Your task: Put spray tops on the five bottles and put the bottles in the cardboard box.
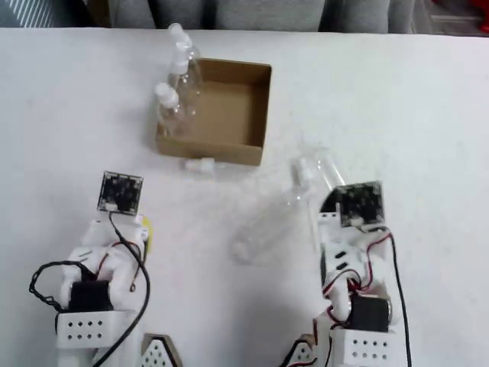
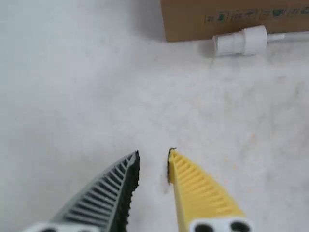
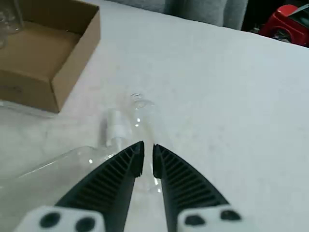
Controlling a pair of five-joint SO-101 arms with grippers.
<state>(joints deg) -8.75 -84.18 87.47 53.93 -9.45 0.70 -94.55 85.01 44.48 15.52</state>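
The cardboard box (image 1: 229, 115) stands at mid-back; three capped clear bottles (image 1: 177, 76) stand along its left side. A loose white spray top (image 1: 200, 164) lies just in front of the box; in the left wrist view this spray top (image 2: 241, 41) lies against the box wall (image 2: 231, 19). Two clear bottles lie right of centre: one capped (image 1: 271, 222), one with an open neck (image 1: 330, 170). My left gripper (image 2: 153, 159) is slightly open over bare table, nothing between its fingers. My right gripper (image 3: 148, 147) is slightly open, just above the capped bottle's top (image 3: 113, 128) and near the open neck (image 3: 140, 102).
Both arm bases sit at the front edge, the left arm (image 1: 92, 306) and the right arm (image 1: 359, 321). White table stretches left and right of the box (image 3: 43, 48). A red object (image 3: 285, 21) sits beyond the table's far edge.
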